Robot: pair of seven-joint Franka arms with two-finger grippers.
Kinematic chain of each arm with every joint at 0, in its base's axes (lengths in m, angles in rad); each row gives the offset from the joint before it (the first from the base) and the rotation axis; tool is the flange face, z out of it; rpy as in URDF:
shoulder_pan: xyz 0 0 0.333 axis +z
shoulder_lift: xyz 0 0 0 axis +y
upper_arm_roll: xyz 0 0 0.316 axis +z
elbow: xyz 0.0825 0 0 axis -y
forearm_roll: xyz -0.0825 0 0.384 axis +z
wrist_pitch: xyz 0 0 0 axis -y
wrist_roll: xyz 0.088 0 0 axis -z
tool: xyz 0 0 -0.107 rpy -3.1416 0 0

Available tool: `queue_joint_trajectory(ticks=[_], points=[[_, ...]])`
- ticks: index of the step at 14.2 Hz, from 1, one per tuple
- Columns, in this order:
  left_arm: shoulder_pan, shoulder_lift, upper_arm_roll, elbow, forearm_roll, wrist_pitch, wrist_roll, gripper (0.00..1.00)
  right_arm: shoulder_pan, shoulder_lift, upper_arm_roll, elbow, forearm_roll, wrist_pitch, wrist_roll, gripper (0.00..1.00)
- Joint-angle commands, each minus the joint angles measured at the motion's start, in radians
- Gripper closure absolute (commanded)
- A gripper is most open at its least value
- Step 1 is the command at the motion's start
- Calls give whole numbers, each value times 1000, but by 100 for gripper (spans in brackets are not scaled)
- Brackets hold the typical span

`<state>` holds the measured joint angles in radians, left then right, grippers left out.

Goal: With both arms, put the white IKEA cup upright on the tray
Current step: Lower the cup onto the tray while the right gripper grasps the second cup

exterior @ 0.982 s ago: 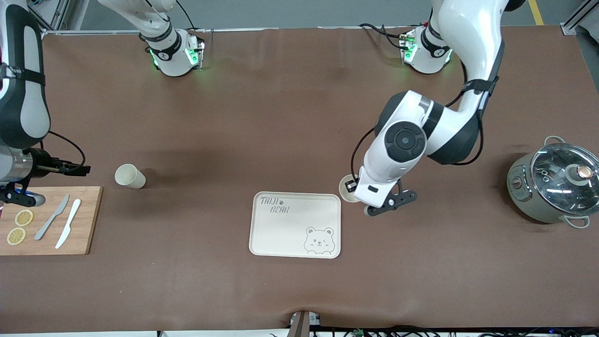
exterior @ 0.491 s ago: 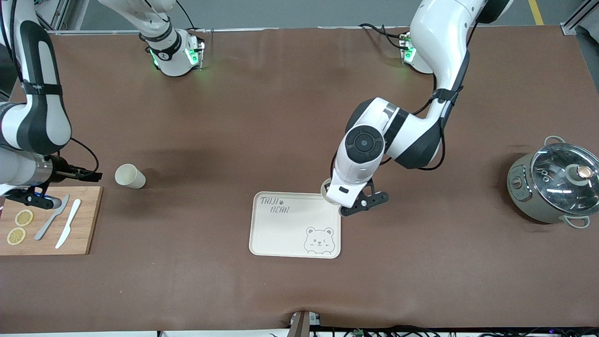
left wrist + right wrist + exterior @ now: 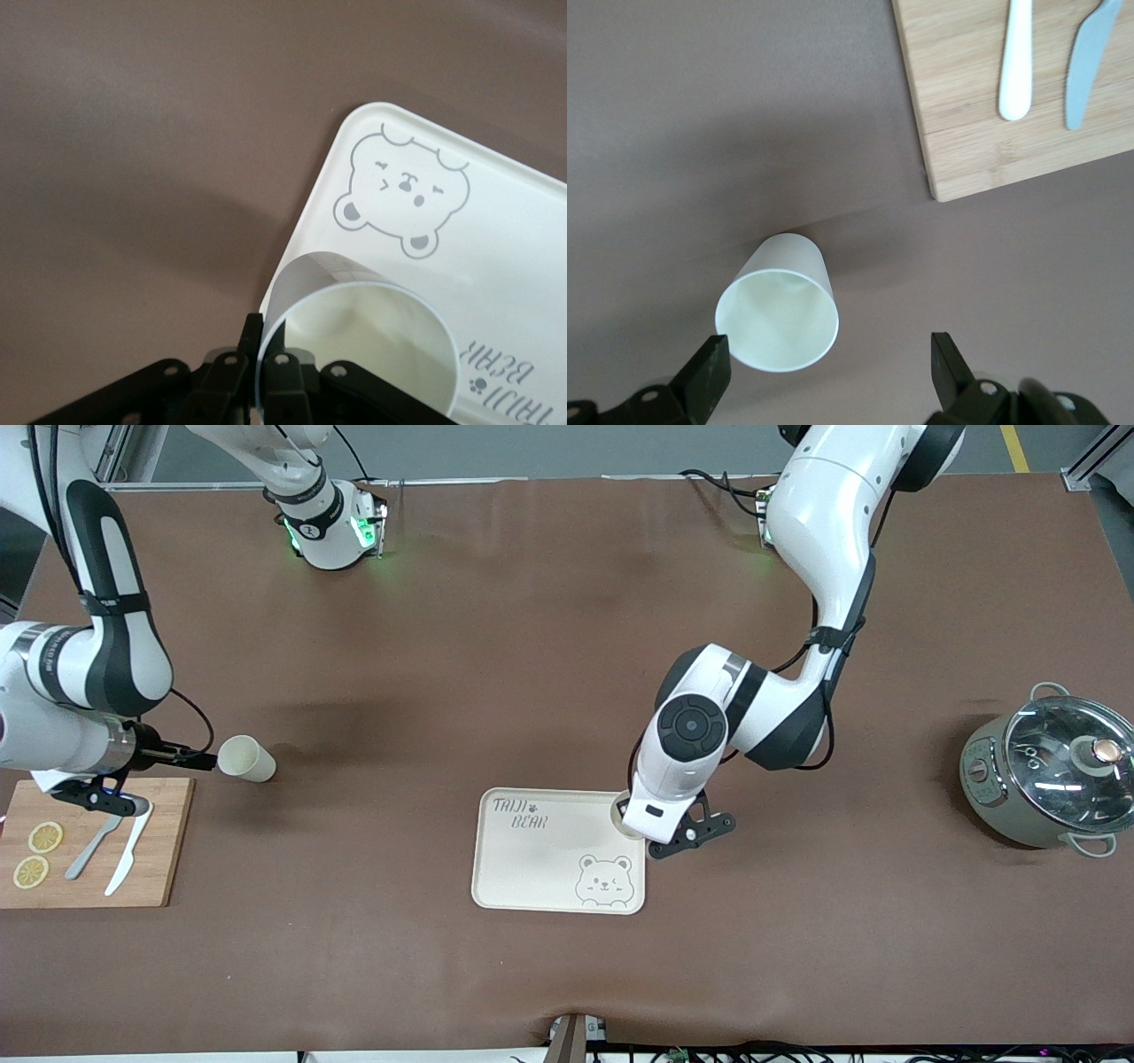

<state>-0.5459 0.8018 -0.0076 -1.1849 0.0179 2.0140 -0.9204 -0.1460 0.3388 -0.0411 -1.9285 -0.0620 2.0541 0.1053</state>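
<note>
My left gripper [image 3: 634, 821] is shut on the wall of an upright white cup [image 3: 621, 815], over the corner of the cream bear tray [image 3: 549, 868] that lies toward the left arm's end. In the left wrist view the fingers [image 3: 282, 381] clamp the cup's rim [image 3: 354, 341] over the tray's edge [image 3: 496, 257]. A second white cup [image 3: 247, 759] stands upright toward the right arm's end. My right gripper [image 3: 199, 761] is open at that cup's mouth. In the right wrist view the cup [image 3: 780, 310] stands just ahead of the open gripper [image 3: 828, 372], close to one fingertip [image 3: 709, 372].
A wooden cutting board [image 3: 164, 841] with a grey knife [image 3: 96, 840], a white knife [image 3: 128, 849] and two lemon slices [image 3: 44, 837] lies beside the right gripper. A lidded pot [image 3: 1045, 771] stands at the left arm's end of the table.
My left gripper has carried its cup from beside the tray to over the tray's corner. My right gripper has moved toward the standing cup, up to its mouth.
</note>
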Motion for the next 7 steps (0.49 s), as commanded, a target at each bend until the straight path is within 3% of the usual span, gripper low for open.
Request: queue_joint_trajectory(ticks=[1, 7], points=[[-11, 46, 18, 53, -18, 23, 2, 100, -17, -61, 13, -127, -4, 99, -7, 0], [-52, 65, 32, 67, -18, 43, -3, 100, -15, -58, 13, -199, -4, 199, -7, 0]])
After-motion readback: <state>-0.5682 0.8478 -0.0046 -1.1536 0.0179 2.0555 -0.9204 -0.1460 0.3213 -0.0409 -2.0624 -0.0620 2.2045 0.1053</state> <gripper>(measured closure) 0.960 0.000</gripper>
